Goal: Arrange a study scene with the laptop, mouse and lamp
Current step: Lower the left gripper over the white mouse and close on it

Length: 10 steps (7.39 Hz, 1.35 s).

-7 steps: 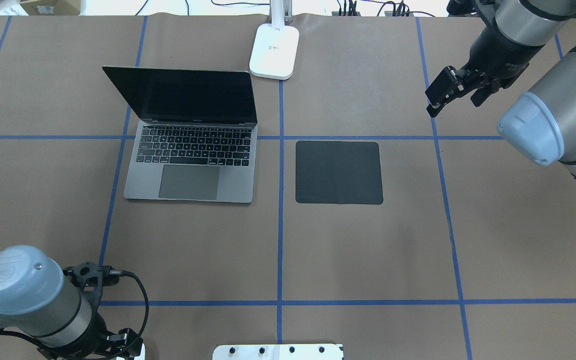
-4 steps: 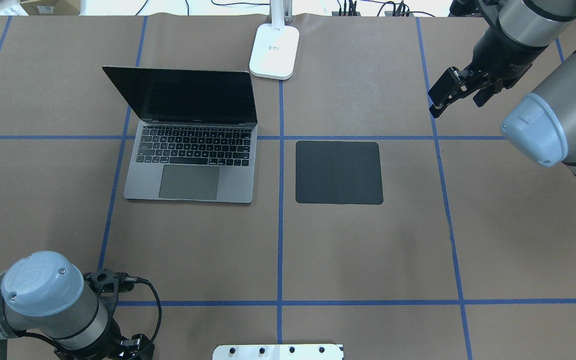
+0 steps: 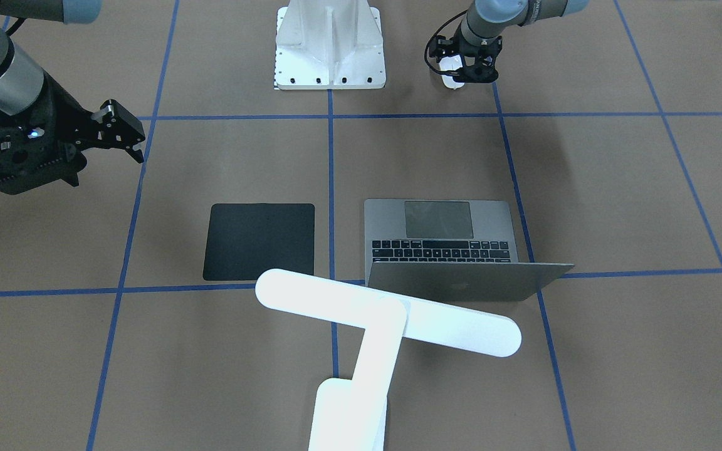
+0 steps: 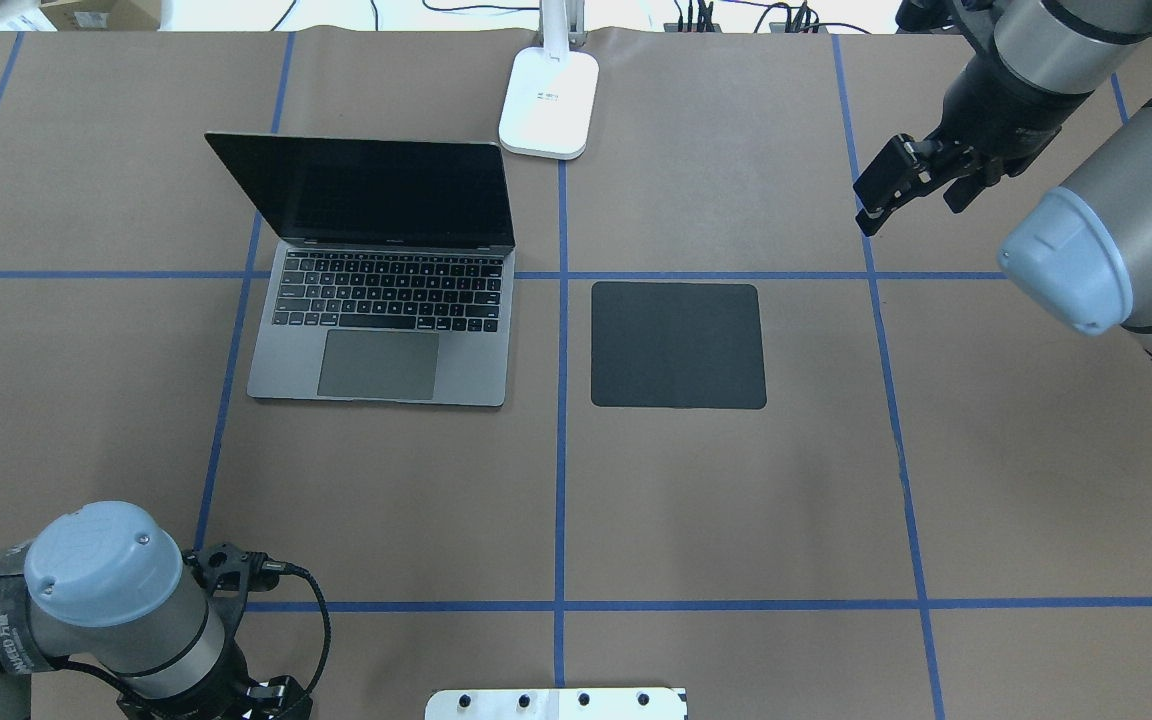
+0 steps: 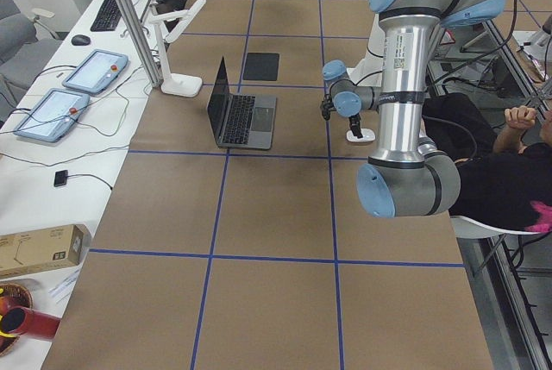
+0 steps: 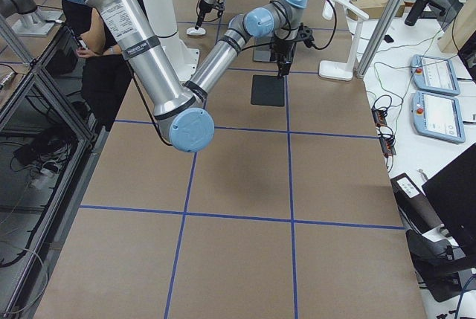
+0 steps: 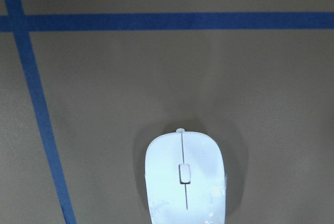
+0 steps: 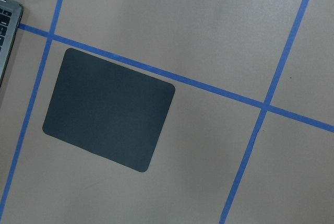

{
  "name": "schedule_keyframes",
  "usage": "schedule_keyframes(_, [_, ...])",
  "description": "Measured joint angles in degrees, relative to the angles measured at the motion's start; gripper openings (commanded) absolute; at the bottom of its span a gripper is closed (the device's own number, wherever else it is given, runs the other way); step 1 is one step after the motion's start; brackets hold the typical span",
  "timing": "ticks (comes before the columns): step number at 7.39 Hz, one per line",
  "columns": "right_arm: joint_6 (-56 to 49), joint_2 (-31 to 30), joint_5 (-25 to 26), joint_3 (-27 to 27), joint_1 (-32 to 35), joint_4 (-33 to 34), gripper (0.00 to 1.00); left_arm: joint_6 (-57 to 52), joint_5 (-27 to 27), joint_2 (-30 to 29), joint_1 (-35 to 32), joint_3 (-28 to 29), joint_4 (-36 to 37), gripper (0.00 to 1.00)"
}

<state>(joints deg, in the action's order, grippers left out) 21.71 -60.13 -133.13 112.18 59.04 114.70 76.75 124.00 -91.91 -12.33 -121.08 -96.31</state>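
The mouse [image 7: 185, 179] lies on the table [image 4: 736, 500] close to the edge on the robot's side, left of the white pedestal [image 3: 329, 44] and just inside a crossing of blue tape lines. The left gripper [image 3: 469, 66] hangs right over it, pointing down, claw spread. The laptop [image 4: 381, 300] stands open left of the table's middle line, dark screen toward the robot, trackpad on the robot's side. The lamp [image 3: 386, 319] stands with its base at the far edge, about mid-table, just beyond the laptop's right rear corner, its bar head unlit. A black mat [image 4: 678, 344] lies flat just right of the laptop, a tape line between them. The right gripper [image 4: 914, 195] hovers above the far right part of the table, claw spread, empty
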Motion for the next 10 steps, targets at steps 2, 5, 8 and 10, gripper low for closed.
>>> schedule_keyframes(2, [0.0, 0.2, 0.2, -0.1, -0.5, 0.0, 1.0, -1.3, 0.1, -0.6, 0.0, 0.9, 0.1, 0.98])
schedule_keyframes(5, [0.0, 0.7, 0.6, -0.4, -2.0, 0.0, 1.0, -3.0, 0.1, -0.3, -0.2, 1.4, 0.0, 0.97])
schedule_keyframes(8, [0.0, 0.9, 0.7, -0.3, -2.3, -0.1, 1.0, -3.6, 0.7, -0.7, -0.3, 2.9, -0.7, 0.94])
schedule_keyframes(10, [0.0, 0.9, 0.7, -0.3, -2.4, -0.1, 1.0, -3.8, 2.2, -0.8, -0.6, 3.5, -1.1, 0.9])
